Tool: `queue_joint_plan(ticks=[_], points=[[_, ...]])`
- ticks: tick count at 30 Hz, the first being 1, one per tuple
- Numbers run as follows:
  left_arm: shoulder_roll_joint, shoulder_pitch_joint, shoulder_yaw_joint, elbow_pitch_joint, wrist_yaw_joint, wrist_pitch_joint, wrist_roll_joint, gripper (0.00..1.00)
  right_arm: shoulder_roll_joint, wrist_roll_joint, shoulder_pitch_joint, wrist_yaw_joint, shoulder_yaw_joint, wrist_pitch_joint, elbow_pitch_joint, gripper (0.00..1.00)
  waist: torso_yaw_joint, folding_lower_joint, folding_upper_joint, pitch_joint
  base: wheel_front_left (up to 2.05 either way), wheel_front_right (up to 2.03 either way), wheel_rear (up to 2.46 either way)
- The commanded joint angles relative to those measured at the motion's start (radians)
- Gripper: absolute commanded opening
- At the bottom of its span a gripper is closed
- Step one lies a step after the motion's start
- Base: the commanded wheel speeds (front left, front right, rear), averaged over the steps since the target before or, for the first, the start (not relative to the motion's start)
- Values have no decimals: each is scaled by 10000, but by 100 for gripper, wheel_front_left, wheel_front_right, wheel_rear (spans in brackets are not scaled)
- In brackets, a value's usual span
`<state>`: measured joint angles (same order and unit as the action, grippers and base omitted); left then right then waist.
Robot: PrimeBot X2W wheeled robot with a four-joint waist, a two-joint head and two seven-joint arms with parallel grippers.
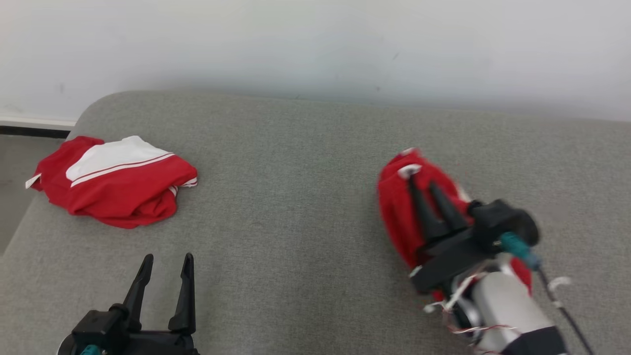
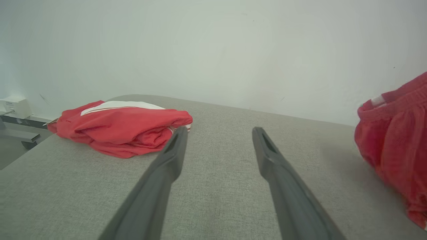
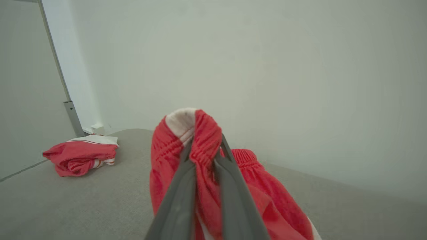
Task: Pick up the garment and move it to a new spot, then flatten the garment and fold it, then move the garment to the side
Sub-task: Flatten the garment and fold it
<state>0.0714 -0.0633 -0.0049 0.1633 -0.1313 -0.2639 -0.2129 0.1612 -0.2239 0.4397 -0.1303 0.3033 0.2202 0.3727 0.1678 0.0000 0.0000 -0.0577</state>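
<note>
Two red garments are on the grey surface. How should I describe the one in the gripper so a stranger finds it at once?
Look at the right side of the grey cushion before the pale wall. There the right gripper pinches a red garment by its gathered waistband; the other garment, far left, lies untouched and shows a white panel.

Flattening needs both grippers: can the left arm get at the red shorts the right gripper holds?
Probably yes. The left gripper is open, and only bare grey cushion lies between it and the shorts pinched by the right gripper. The folded garment sits off to the left.
</note>
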Motion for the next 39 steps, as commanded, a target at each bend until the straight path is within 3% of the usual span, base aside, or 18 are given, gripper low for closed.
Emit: queue_joint_plan(ticks=[1,8,9,11,14,16,21,28,39], points=[[-33,-83,17,-3,16,-9,-21,100,-346,-168,201,-10,481,116,309,0,209,0,0,-94,0,0,0],[-85,-238,-82,93,16,-9,-66,100,-994,-197,538,-10,2255,359,2025,0,612,0,0,-234,0,0,0],[-95,-240,-110,107,16,-11,-65,100,-1044,-267,600,-10,2522,390,2292,7,666,0,0,-244,0,0,0],[-109,-258,-188,136,16,-9,-72,100,-1084,-522,645,-10,2976,422,2828,0,785,0,0,-257,0,0,0],[-126,-319,-260,205,16,-9,-115,100,-1113,-1291,666,-10,3759,449,3176,0,921,0,0,-262,0,0,0],[-133,-307,-268,249,16,-9,-120,100,-1103,-1596,741,-10,4069,460,3291,100,937,0,0,-244,0,0,0],[-113,-66,-116,284,16,-9,-35,100,-1103,-1666,778,-10,4093,461,3399,100,661,0,0,-67,0,0,0],[-15,127,-55,282,16,-9,24,100,-911,-1339,330,-10,3049,460,2893,100,23,0,0,295,0,0,0],[31,303,-205,289,16,-9,36,100,86,-1888,-951,-10,3864,450,1865,100,-358,0,0,592,0,0,0]])
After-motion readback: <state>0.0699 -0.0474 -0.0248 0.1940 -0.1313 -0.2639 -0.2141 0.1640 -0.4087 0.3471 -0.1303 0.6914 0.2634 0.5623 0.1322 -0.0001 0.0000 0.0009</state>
